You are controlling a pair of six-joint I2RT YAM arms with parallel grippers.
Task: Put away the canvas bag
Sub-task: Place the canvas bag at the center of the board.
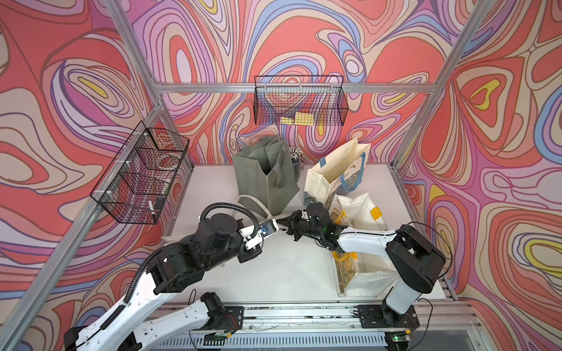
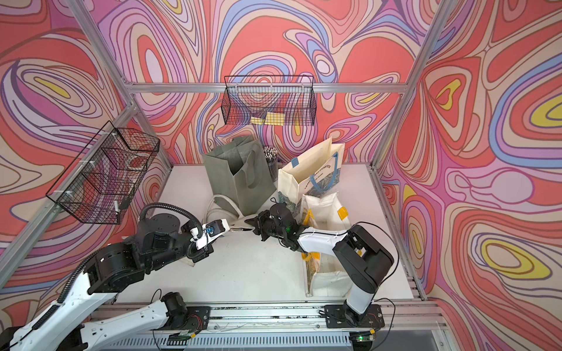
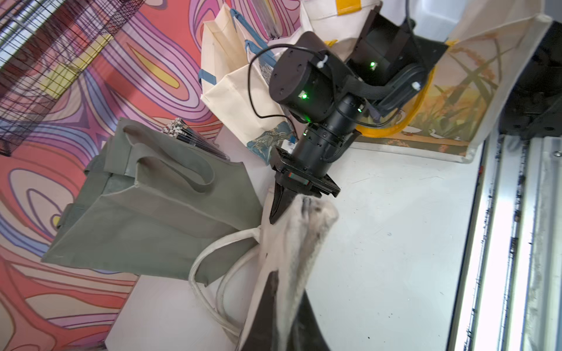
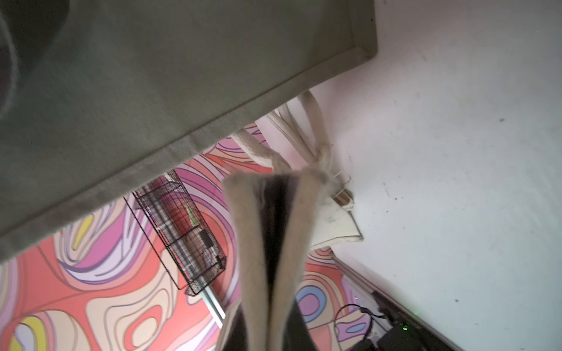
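White desk (image 1: 289, 273), swirl-patterned walls (image 1: 76, 91); cream bag (image 3: 292, 249) mid-desk, pinched tight by left gripper (image 1: 276, 226) and right gripper (image 3: 278, 208); handles (image 3: 209, 273) partly hidden behind green bag (image 1: 264, 179); cloth covers left fingertips.

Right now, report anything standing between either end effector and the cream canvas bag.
Nothing visible. The left end effector and right end effector are both shut on the cream canvas bag; the green bag only overlaps its handles.

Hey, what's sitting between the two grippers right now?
A short stretch of the cream canvas bag, pinched by the left gripper and the right gripper; the left wrist view shows it best.
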